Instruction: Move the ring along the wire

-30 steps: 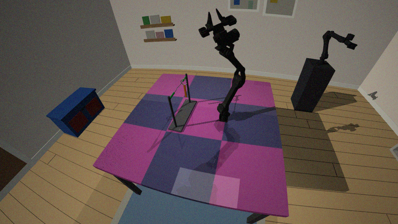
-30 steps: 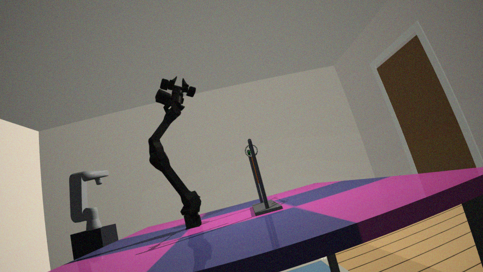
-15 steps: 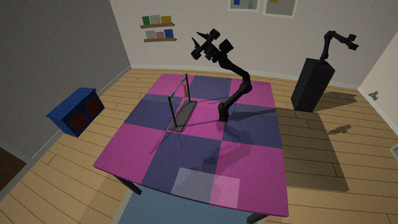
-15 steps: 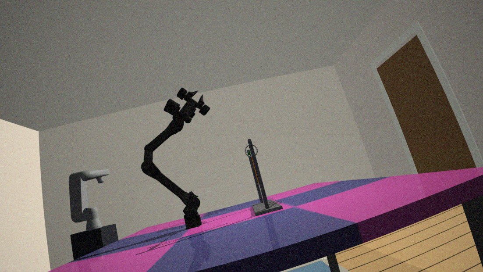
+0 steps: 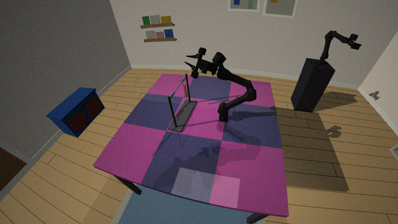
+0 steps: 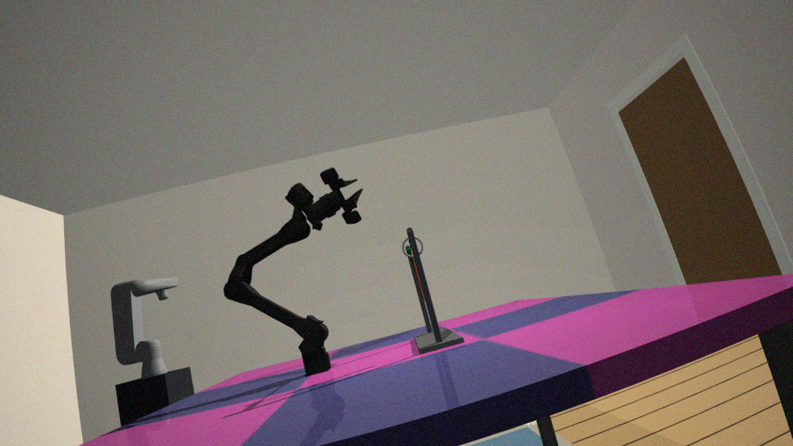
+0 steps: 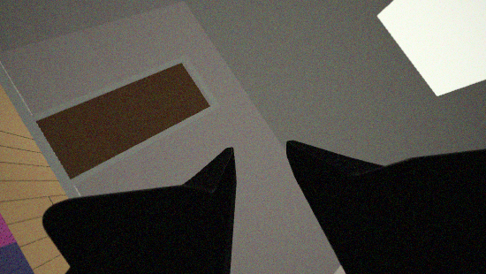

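The ring [image 5: 181, 82] [image 6: 422, 247] hangs around the green part of the wire next to the far post [image 5: 187, 93], as seen in the top view. Its orange handle [image 5: 185, 91] [image 6: 419, 281] hangs down beside that post. The thin grey wire [image 5: 178, 87] runs to the other green part [image 5: 172, 94] at the near post [image 5: 172, 111]. My gripper [image 5: 185, 59] [image 6: 359, 185] [image 7: 260, 151] is partly open and empty, raised above the height of the posts. In the exterior view it is to the left of the ring, touching nothing. Ring and handle are out of the wrist view.
The posts stand on a dark base plate [image 5: 182, 115] on the checkered table [image 5: 250, 169]. A blue cabinet [image 5: 70, 107] stands on the floor to the left in the top view. Another arm [image 5: 327, 46] stands on a dark pedestal [image 5: 312, 83] away from the table.
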Controlling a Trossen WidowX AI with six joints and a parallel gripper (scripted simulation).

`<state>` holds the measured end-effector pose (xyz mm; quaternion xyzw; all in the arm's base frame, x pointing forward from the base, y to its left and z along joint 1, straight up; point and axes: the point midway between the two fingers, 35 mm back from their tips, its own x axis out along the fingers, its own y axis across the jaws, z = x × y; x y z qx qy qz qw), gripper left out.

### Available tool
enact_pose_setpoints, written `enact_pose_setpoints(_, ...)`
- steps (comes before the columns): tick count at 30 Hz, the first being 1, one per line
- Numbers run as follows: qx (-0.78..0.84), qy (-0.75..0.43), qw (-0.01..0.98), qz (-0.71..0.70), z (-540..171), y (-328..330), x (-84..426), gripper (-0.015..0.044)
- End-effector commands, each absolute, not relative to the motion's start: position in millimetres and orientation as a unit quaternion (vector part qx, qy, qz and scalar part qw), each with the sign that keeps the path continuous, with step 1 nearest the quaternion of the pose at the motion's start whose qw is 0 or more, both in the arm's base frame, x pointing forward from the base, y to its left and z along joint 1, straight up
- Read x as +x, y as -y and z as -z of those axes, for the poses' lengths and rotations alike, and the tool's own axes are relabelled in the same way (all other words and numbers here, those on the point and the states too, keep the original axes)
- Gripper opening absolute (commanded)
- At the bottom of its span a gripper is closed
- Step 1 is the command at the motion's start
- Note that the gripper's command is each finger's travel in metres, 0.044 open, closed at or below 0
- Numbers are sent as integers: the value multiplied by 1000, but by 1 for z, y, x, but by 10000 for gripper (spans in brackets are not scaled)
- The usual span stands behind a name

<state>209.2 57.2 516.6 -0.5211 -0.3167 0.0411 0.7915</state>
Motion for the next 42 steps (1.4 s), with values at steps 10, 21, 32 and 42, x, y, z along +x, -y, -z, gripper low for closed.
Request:
enact_pose_setpoints(10,-394,144,905,-72,-379,-8,236,160)
enact_pose_setpoints(21,-220,4,975,-41,-252,38,232,160)
enact_pose_setpoints(32,-4,-98,995,27,-127,73,208,160)
enact_pose_setpoints(42,3,-101,994,32,-133,77,218,160)
